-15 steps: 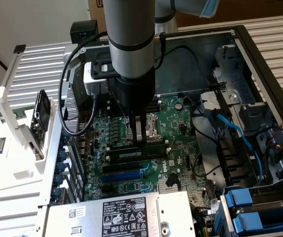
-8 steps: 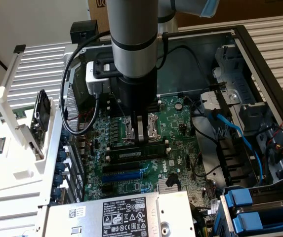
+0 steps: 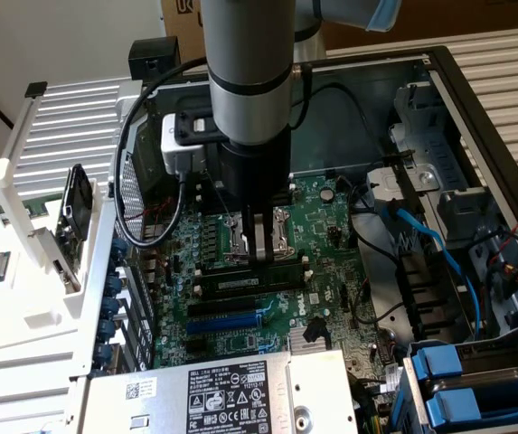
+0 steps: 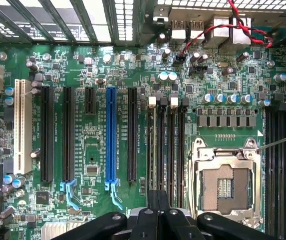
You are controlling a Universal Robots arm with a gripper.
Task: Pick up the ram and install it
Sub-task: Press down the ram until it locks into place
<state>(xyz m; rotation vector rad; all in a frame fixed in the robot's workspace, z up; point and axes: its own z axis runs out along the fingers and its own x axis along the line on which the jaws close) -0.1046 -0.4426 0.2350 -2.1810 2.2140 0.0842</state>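
"The ram, where is it?"

"Standing on edge in one of the long black slots on the motherboard, pale label facing the exterior camera. In that view it lies at six o'clock from the tool, just below the fingertips and close to touching. I can't tell whether there is contact."

"And the tool itself?"

"Clenched, fingers together, grasping nothing. In the wrist view the tool hangs over the bank of memory slots, with the open processor socket at about three o'clock and the blue slot off toward ten."

"So the step in hand is seating it?"

"That's my reading: the stick is in its slot and the closed fingers sit above its top edge, as if to push. To do it well, press straight down along the stick's own plane — no lean toward the socket. Load the middle or each end in turn, so that one end doesn't ride high."

"Risks?"

"A tilted push could skid off the thin edge onto the board. I can't make out whether the end latches have snapped shut, so I wouldn't call it seated."
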